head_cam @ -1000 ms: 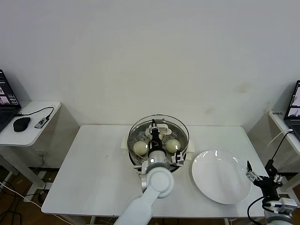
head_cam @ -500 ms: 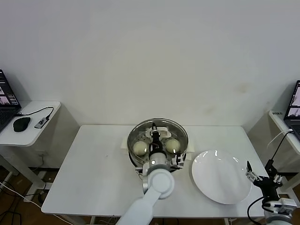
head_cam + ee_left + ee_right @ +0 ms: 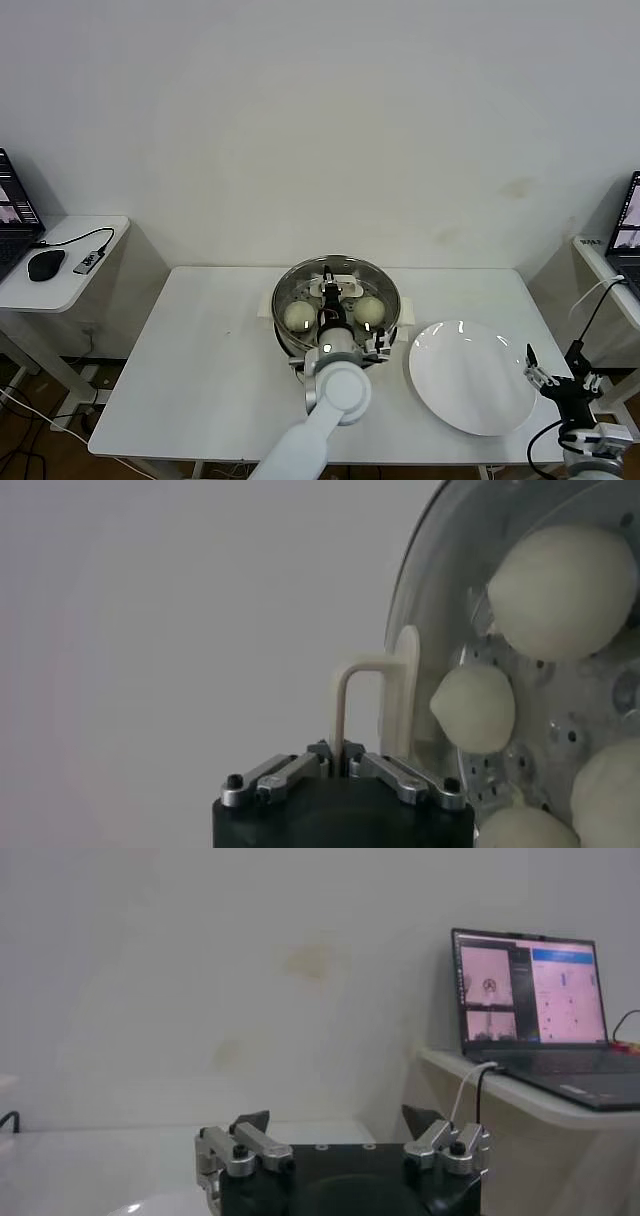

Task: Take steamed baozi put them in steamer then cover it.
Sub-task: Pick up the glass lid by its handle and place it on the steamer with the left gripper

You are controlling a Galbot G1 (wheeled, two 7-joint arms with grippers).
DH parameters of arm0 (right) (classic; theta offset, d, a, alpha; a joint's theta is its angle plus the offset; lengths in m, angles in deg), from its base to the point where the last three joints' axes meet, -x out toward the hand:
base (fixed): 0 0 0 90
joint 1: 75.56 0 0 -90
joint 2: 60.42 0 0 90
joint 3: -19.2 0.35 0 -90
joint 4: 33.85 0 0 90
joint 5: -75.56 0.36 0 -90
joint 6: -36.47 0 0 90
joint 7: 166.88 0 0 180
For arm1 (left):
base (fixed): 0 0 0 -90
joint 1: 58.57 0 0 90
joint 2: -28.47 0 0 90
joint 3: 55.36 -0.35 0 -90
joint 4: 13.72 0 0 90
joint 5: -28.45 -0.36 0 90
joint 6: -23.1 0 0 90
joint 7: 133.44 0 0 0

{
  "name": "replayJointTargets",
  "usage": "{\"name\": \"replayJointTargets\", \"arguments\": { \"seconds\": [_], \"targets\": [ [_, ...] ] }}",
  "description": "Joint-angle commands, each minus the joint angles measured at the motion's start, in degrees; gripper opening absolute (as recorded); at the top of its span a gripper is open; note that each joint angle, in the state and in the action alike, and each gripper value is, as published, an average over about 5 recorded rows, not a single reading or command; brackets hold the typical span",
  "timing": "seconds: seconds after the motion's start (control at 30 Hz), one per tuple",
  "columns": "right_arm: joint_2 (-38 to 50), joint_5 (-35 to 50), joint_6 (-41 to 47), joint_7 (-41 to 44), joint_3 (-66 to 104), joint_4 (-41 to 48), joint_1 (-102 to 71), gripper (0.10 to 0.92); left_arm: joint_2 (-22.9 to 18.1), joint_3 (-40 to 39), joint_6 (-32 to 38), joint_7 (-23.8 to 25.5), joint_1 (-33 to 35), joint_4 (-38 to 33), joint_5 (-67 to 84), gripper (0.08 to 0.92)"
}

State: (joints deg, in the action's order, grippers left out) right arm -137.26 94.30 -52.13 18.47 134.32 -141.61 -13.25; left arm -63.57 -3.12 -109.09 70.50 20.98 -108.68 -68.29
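As the left gripper (image 3: 329,291) grips the cover (image 3: 337,297), steamer (image 3: 283,335) half-hidden

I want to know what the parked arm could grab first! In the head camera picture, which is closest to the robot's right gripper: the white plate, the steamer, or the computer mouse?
From the right gripper:
1. White plate, right beside it on the table.
2. Steamer, mid-table, where the left gripper holds the cover's handle.
3. Computer mouse, far off on the left side table.

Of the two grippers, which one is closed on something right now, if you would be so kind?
The left gripper: it is shut on the cream handle of the cover, over the steamer. The right gripper stands open beside the white plate, holding nothing.
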Motion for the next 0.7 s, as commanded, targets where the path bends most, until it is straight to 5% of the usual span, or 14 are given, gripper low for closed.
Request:
{"name": "replayJointTargets", "arguments": {
  "seconds": [0.03, 0.7],
  "targets": [
    [-0.11, -0.02, -0.04, 0.06, 0.03, -0.12, 0.05, 0.823, -0.02, 0.13, -2.41, -0.78, 0.10, 0.62, 0.35, 0.140],
    [-0.17, -0.01, -0.22, 0.19, 0.08, -0.10, -0.08, 0.823, 0.18, -0.43, -1.75, -3.87, 1.20, -0.93, 1.61, 0.181]
  ]
}}
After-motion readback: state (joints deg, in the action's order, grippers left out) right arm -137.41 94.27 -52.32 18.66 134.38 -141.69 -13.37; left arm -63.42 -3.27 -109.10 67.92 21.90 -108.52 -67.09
